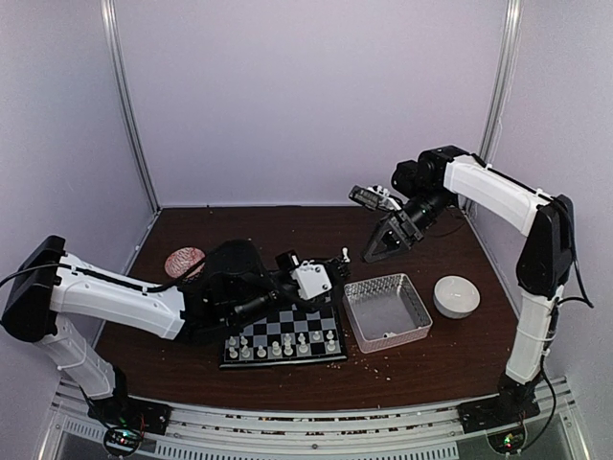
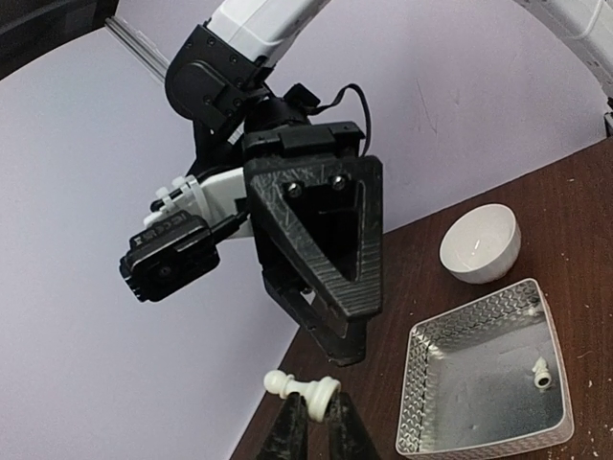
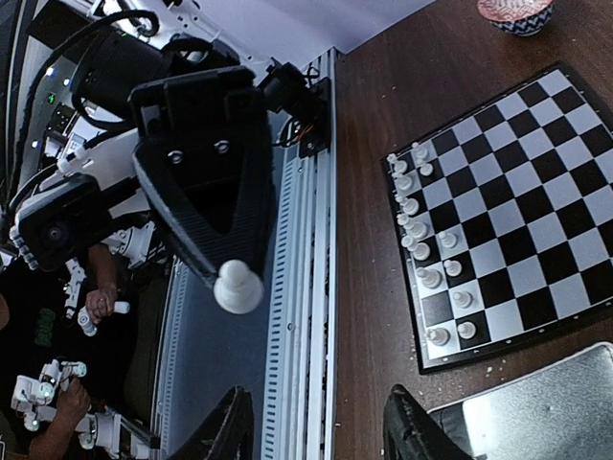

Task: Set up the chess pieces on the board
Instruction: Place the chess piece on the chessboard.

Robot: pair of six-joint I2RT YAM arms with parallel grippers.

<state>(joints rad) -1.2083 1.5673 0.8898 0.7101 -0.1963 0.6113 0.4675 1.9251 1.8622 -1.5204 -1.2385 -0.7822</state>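
**Pawn held aloft beside the board**

The left gripper (image 2: 314,410) hangs above the tabletop (image 1: 239,230), just past the far right corner of the board (image 1: 287,324). Its jaws pinch a white pawn (image 2: 302,386) by the base, so the pawn lies sideways with its round head pointing left in the left wrist view.

The right gripper (image 3: 321,407) hovers at about the same height, beyond the tray (image 1: 419,316), and points toward the left gripper. Its jaws are partly open with nothing between them.

The board lies flat near the front edge of the tabletop. White pieces (image 1: 283,345) stand upright in the two rows along its near edge, and the rest of the squares are bare.

The silver tray sits just right of the board, and one piece (image 2: 541,372) lies in it near a side wall. A white bowl (image 1: 457,295) stands right of the tray. A patterned bowl (image 1: 185,261) stands left of the board, partly behind the left arm. Pale crumbs (image 1: 374,362) are scattered near the tray.
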